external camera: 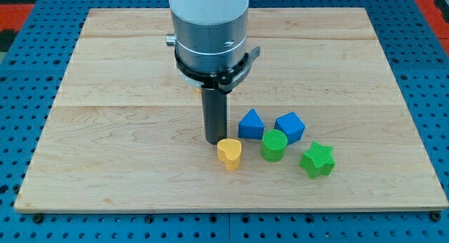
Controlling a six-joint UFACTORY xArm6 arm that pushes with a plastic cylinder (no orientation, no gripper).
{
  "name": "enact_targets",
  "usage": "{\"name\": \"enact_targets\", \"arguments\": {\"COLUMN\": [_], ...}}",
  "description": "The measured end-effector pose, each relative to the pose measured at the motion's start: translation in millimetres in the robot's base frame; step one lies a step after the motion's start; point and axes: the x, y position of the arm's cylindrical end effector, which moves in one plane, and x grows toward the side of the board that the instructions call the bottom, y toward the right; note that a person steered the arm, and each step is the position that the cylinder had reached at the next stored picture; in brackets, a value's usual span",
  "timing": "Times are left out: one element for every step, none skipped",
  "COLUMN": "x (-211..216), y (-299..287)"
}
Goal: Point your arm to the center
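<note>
My dark rod comes down from the grey arm body at the view's top centre. My tip (214, 140) rests on the wooden board (126, 95) a little below its middle. A yellow heart-shaped block (229, 154) lies just below and right of the tip, almost touching it. A blue triangular block (250, 123) sits right of the rod. A blue cube-like block (290, 126) is further right. A green cylinder (273, 145) lies below the two blue blocks. A green star block (318, 159) is at the lower right.
The board lies on a blue perforated table (428, 74). The arm's grey body (210, 32) hides the board's top middle.
</note>
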Motion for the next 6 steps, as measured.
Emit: {"name": "enact_targets", "arguments": {"x": [5, 21, 39, 4, -54, -93], "y": [40, 44, 11, 27, -13, 30]}}
